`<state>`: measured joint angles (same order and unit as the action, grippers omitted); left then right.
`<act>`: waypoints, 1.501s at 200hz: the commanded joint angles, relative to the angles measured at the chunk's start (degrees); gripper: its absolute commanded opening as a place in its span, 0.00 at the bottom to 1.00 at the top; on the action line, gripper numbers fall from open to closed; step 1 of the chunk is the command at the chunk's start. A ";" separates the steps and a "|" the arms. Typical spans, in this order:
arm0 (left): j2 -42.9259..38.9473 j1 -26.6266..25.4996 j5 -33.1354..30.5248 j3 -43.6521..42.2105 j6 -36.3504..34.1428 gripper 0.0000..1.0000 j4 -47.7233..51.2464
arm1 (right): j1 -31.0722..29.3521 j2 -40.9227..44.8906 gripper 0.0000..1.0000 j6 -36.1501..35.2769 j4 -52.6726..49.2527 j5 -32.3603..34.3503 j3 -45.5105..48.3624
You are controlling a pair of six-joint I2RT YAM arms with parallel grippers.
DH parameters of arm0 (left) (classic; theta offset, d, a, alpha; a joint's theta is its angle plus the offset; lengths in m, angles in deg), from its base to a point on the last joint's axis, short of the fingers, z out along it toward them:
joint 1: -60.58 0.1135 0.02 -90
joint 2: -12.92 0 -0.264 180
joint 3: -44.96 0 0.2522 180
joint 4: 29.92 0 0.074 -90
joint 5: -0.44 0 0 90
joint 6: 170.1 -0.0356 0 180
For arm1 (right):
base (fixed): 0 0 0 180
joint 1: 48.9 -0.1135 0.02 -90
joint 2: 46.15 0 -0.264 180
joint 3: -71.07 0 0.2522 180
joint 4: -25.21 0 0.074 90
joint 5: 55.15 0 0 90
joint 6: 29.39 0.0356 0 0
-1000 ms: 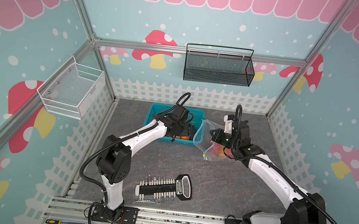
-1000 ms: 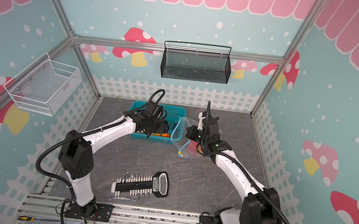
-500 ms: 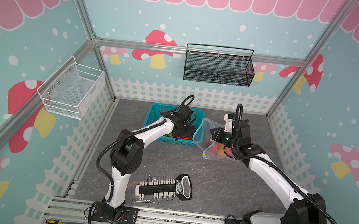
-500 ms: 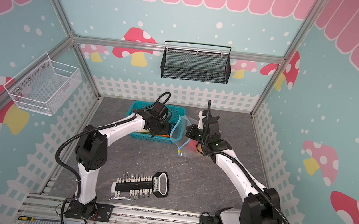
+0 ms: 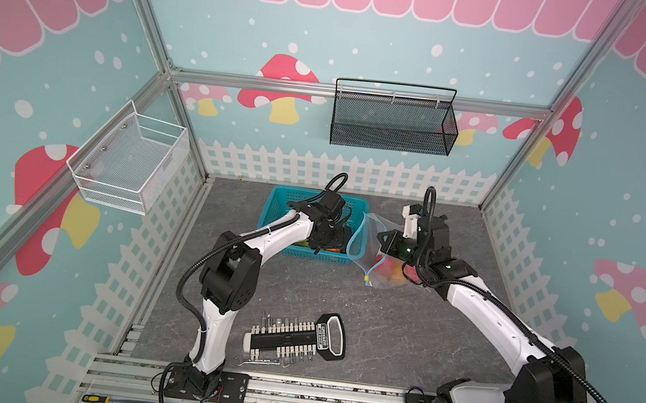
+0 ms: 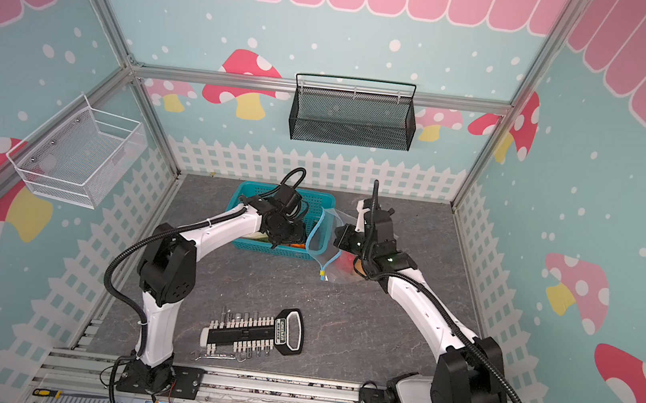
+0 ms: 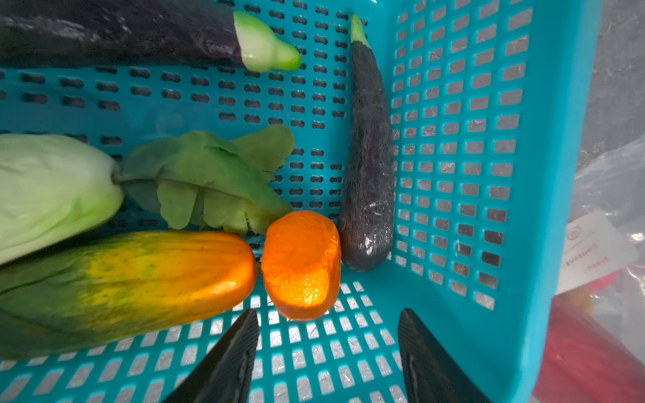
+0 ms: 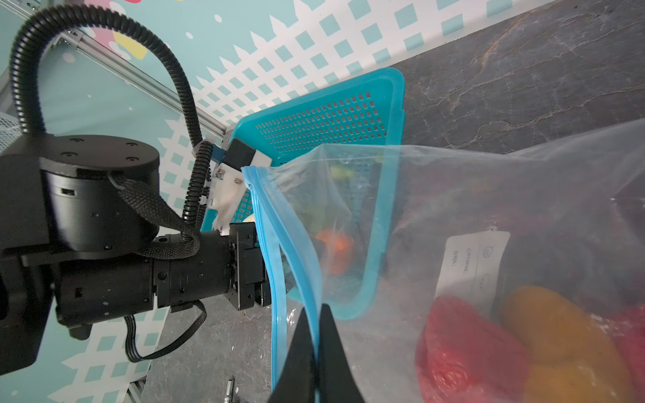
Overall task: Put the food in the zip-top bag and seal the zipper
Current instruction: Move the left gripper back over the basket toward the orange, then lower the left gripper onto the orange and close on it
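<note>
Down in the teal basket (image 7: 453, 139) the left gripper (image 7: 328, 314), jaws spread, hangs by the orange food (image 7: 300, 265) and should close on it next, then carry it to the zip-top bag (image 8: 453, 195) beside the basket, held open by the right gripper (image 8: 316, 310) pinching its zipper (image 8: 289, 275).

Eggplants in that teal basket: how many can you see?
2. A big eggplant lies across the basket floor, beyond the leafy greens; a small eggplant lies along the basket's side wall beside the orange piece. More could be hidden outside the wrist camera's view.
</note>
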<state>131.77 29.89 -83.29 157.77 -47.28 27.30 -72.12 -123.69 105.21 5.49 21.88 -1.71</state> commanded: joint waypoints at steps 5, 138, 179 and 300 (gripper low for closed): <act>3.02 0.27 1.25 0.67 1.04 0.63 1.53 | 0.37 -0.22 0.00 -0.33 0.34 -0.03 -1.80; 6.93 0.31 0.13 3.17 0.58 0.55 2.89 | 0.46 -0.87 0.00 -1.18 0.32 1.02 -2.24; 6.78 0.48 -0.10 2.66 0.39 0.49 2.90 | 0.55 -1.21 0.00 -1.32 0.36 1.11 -2.56; 6.90 1.61 1.64 7.05 0.84 0.40 2.71 | 0.77 -1.30 0.00 -1.26 0.42 1.13 -1.98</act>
<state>137.78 30.89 -82.84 161.55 -47.28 29.75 -71.73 -124.52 104.38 5.45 22.38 -2.45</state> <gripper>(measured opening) 0.407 0.047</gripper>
